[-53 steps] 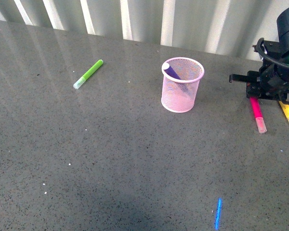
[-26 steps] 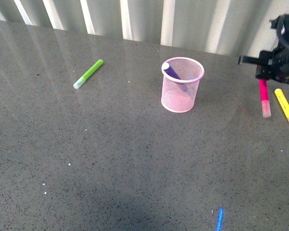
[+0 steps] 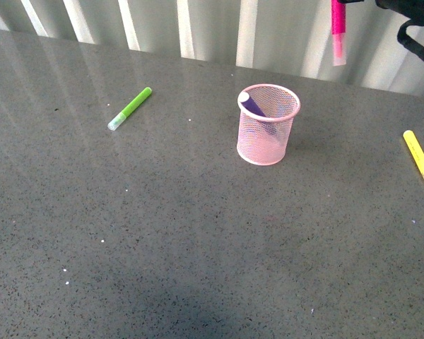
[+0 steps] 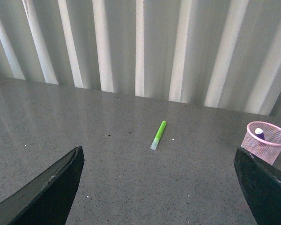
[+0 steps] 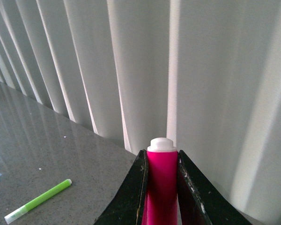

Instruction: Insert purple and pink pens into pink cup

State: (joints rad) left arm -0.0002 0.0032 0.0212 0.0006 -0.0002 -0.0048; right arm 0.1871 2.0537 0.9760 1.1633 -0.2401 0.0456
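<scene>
**View coverage.** Only the right wrist view shows the grip. The right gripper [image 5: 162, 155] is clamped on the pink pen [image 5: 162, 187], with one finger against each side of the body and the pale end protruding past the fingertips. The front view places the pink pen [image 3: 338, 32] upright, high above the table [image 3: 198, 240], up and to the right of the pink cup [image 3: 267, 126]. Only the left wrist view shows the left gripper [image 4: 157, 154]; its fingers are spread wide and hold nothing.

**Surroundings.** The purple pen [image 3: 252, 106] stands inside the cup and leans on its left rim. A green marker [image 3: 130, 108] lies well to the left of the cup. A yellow marker [image 3: 420, 159] lies near the right edge of the front view.

**Limits.** In the front view the frame cuts off the pen's top and the gripper holding it. The mesh partly veils the purple pen's body.
</scene>
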